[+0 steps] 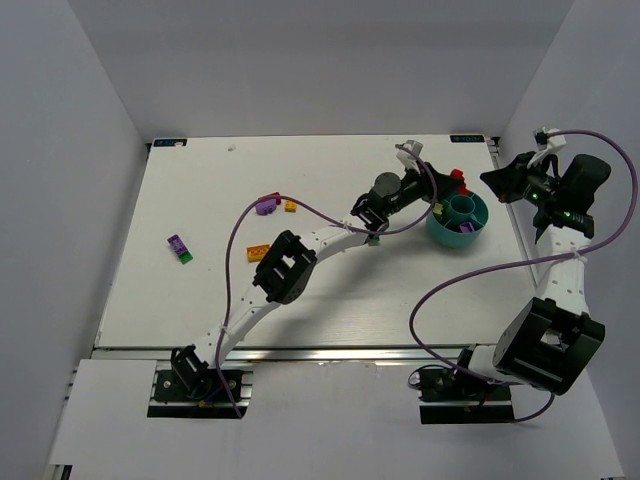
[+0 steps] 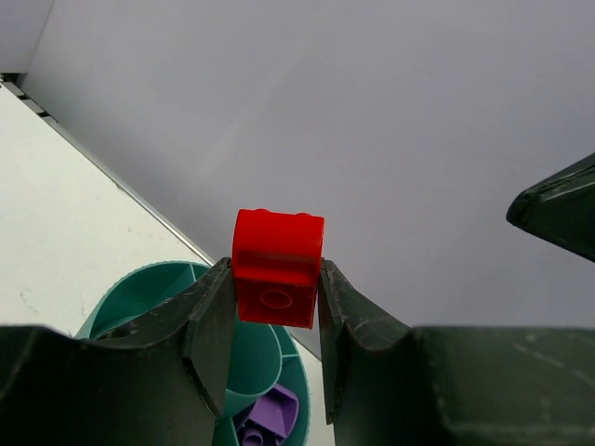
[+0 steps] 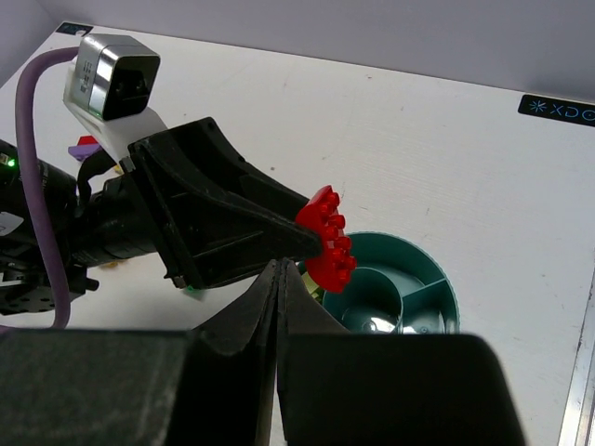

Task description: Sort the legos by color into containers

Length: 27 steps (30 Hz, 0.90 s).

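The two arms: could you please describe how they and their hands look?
Both arms have white links and black joint housings, the left arm and right arm alike. A purple cable loops along each. The left hand and right hand have dark, wedge-shaped fingers; a silver-white camera block sits on the left wrist.

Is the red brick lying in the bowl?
No, the left gripper is holding the red brick between its fingers, up over the bowl.
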{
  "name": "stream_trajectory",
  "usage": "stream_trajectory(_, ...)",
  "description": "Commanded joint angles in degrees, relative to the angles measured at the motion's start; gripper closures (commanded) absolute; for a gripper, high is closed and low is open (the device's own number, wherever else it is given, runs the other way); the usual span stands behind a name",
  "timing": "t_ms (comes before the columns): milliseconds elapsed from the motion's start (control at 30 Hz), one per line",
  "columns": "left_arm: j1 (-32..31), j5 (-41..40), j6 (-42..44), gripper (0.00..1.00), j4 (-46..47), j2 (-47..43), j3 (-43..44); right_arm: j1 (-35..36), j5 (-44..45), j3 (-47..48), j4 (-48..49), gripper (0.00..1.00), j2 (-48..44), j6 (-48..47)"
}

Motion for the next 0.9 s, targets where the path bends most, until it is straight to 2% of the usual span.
stream_trajectory(0, -0.74, -1.43, 1.85, 1.0, -1.67, 0.57, 3.62, -0.55, -1.53, -0.02, 1.23, 1.0, -0.18, 0.74)
stream_trajectory(867, -1.97, 0.34, 2.03, 1.0, -4.05, 1.54, 3.89, -0.99, -2.85, -0.37, 0.88, 1.0, 0.43, 0.92)
